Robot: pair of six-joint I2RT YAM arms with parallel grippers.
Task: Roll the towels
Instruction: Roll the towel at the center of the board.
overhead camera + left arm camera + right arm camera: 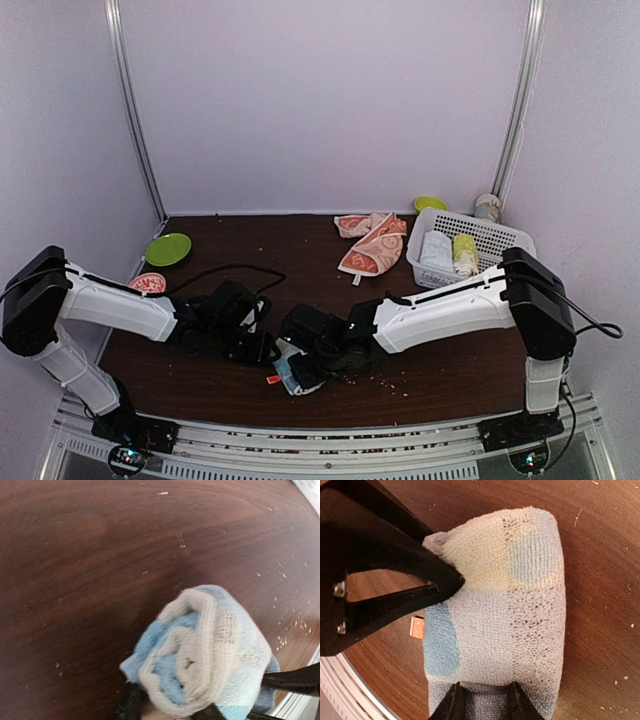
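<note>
1. Towels in two spots on the dark wooden table (200,385): one rolled at the near middle, one loose at the far side
2. Near middle: the light blue towel (520,605), with white patches, wound into a thick roll and lying on its side on the wood, right where both arms meet
3. End-on from the left wrist: a snug spiral of blue and white layers
4. At one end of that roll, the left gripper (268,350): one dark fingertip touching the cloth's corner, as seen from the right wrist; fingers apart at the roll's end, yet cannot tell whether squeezing or only resting against it
5. On the roll's side, the right gripper (485,702): two fingertips a little apart with cloth between; cannot tell whether pinching a fold or merely pressing down
6. Beside the roll's edge, a small orange tag (417,628)
7. Far side: the orange towel (372,245) with cream patterns, unrolled and crumpled, just beside a white basket (495,235), well apart from both grippers
8. Inside the basket, side by side: a white roll (436,250) and a yellow-green roll (465,255)
9. Near the left edge: a green plate (168,248) and a small red patterned dish (148,283), close together
10. Pale crumbs (282,640) scattered over the wood
</note>
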